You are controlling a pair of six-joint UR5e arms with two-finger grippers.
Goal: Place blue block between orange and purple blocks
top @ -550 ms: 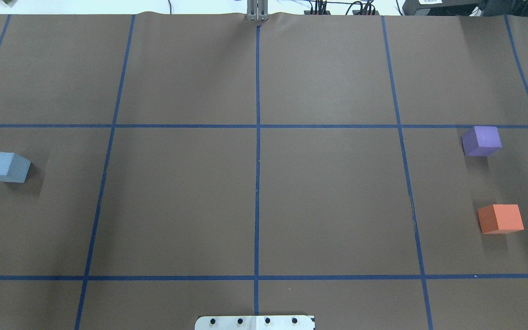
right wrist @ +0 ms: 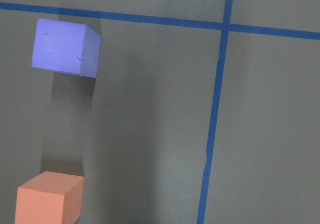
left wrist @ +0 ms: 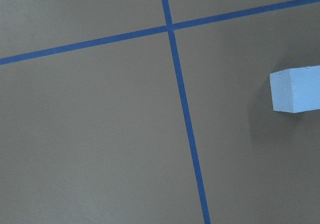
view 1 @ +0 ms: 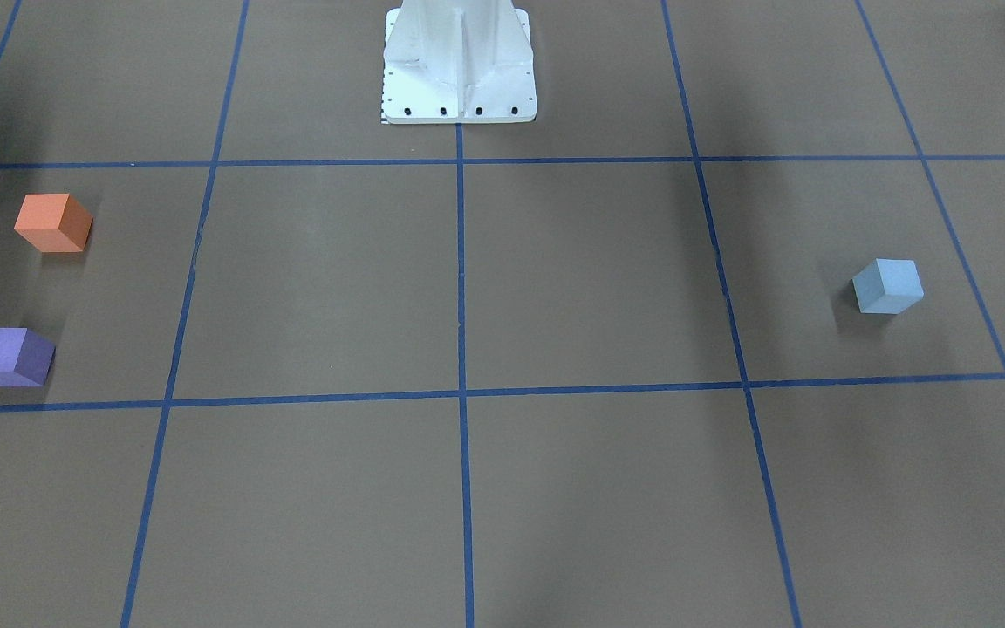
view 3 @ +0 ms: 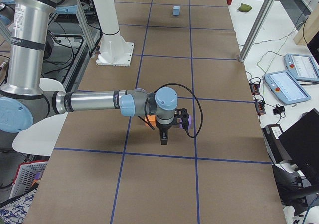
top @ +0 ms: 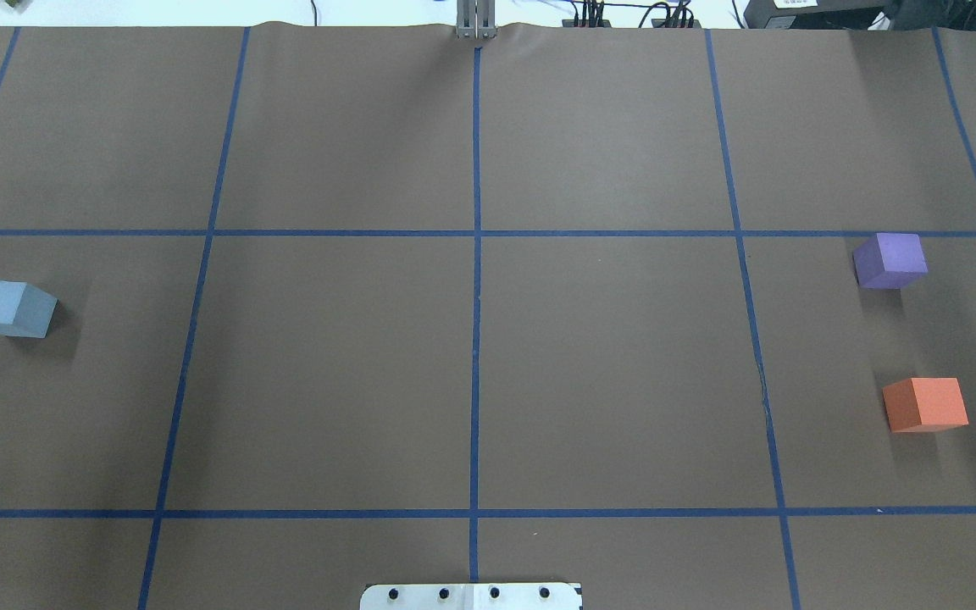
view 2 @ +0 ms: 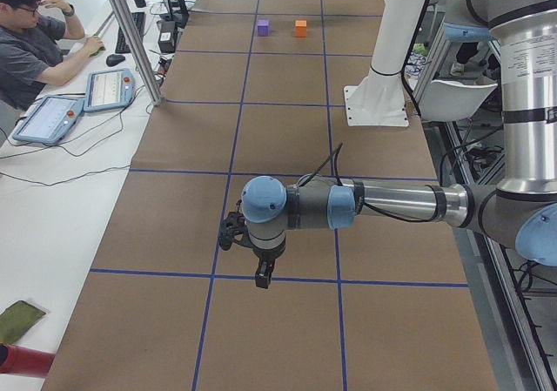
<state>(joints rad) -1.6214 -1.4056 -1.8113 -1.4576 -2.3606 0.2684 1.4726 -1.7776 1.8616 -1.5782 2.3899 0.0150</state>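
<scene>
Nothing placed yet: blue block [top: 12,309] by left edge of desk [top: 327,373], orange block [top: 926,404] and purple block [top: 890,261] by right; left fingers [view 2: 262,276], right fingers [view 3: 163,136]: can't tell.

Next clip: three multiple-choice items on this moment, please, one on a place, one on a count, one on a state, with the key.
1. The blue block lies on: A) the robot's left side; B) the robot's right side; C) the centre line.
2. Blocks on the table: A) two; B) three; C) four.
3. The blue block is: A) stacked on another block; B) wedged between two blocks; C) resting alone on the table.
Key: 1 A, it sits near the overhead view's left edge; 2 B, blue, orange block and purple block; 3 C, nothing touches it.
</scene>
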